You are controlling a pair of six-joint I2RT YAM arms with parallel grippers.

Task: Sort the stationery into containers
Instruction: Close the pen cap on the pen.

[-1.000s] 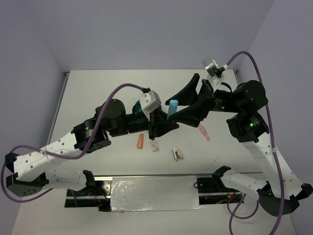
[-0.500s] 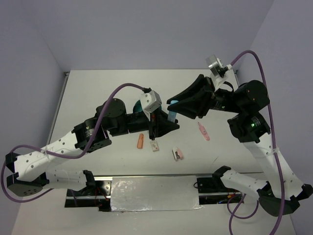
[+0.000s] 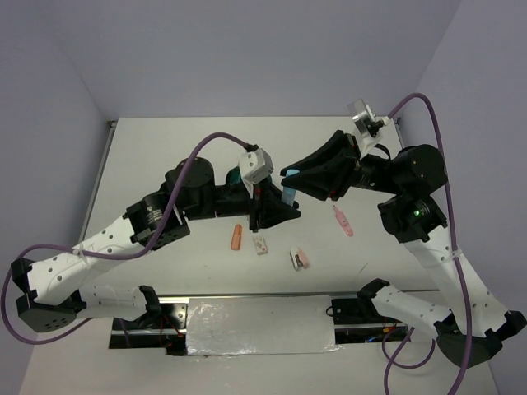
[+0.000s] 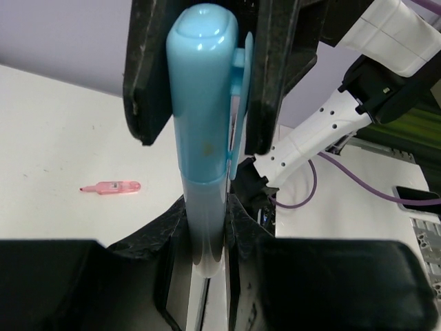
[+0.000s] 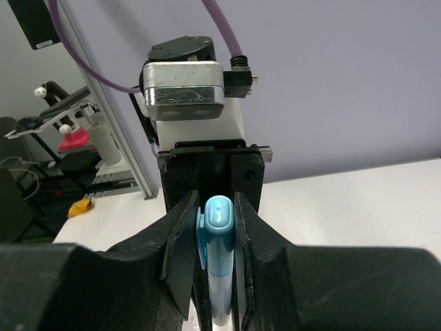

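Fingers of the left gripper (image 4: pixel 207 217) pinch the lower barrel of the light-blue marker (image 4: pixel 203 138). Its long axis runs upward into the right gripper (image 5: pixel 215 224), which clamps the rounded capped end. Right of both grippers, a pink marker (image 3: pixel 343 220) lies on the table.

A light-blue marker (image 4: pixel 203 103) stands upright in the middle of the view, its rounded cap on top with the clip facing right. Its lower end sits pinched between the dark fingers of the left end effector (image 4: pixel 207 231). The black fingers of the right end effector (image 4: pixel 203 138) flank the cap on both sides. A small pink piece (image 4: pixel 110 187) lies on the white counter (image 4: pixel 48 131) to the left. A white link of the right arm (image 4: pixel 324 131) crosses behind on the right.
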